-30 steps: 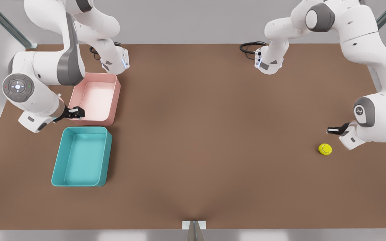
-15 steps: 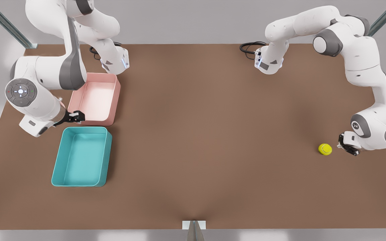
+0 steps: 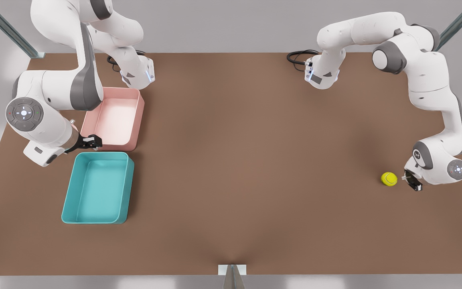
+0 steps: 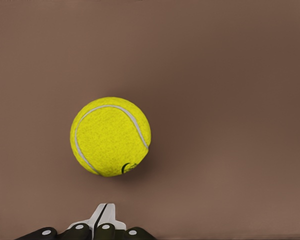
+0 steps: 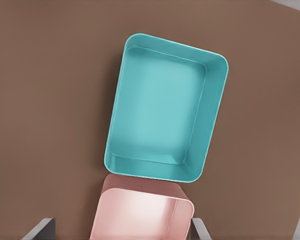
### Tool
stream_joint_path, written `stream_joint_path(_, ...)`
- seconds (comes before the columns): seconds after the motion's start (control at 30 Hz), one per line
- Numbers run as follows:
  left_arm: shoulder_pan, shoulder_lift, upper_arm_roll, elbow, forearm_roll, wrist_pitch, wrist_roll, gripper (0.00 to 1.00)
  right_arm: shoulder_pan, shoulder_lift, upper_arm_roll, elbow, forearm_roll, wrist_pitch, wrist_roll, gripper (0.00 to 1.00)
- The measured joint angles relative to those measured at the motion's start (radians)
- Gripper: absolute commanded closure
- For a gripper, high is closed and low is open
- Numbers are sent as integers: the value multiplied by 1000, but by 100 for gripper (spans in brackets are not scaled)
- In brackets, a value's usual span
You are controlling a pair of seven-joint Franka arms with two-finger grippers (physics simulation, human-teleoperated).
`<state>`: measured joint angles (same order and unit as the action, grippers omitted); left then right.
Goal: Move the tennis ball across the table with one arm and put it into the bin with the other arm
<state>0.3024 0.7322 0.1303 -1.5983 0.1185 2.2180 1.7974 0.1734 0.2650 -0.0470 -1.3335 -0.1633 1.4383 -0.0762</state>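
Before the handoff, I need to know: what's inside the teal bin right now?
Nothing: the bin's whole floor shows bare. The tennis ball lies on the table, beside the left claw.

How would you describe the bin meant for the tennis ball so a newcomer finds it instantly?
On the brown table, look to the front view's left, where two shallow tubs sit end to end. The bin is the nearer one, teal where its neighbour, the pink tub, is pink.

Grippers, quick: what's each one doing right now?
Left gripper: shut, empty, beside the fuzzy yellow-green tennis ball.
Right gripper: open, empty, waiting above the pink tub.
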Motion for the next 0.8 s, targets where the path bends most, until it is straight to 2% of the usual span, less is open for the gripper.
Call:
stream_joint_path(0.4,-8,27,0,0,-18,16,99,79,-2,1,-2,0,6,1,0,0)
stream_joint_path(0.53,-59,27,-6,-16,-44,17,96,79,-2,5,-2,0,6,1,0,0)
stream_joint_path(0.57,-104,21,-27,-23,-52,16,80,79,-1,6,-2,0,6,1,0,0)
stream_joint_path(0.7,-275,-59,-246,-39,-73,-11,-110,79,0,6,-2,0,6,1,0,0)
stream_joint_path(0.8,-285,-82,-265,-13,-77,-56,-267,79,0,6,-2,0,6,1,0,0)
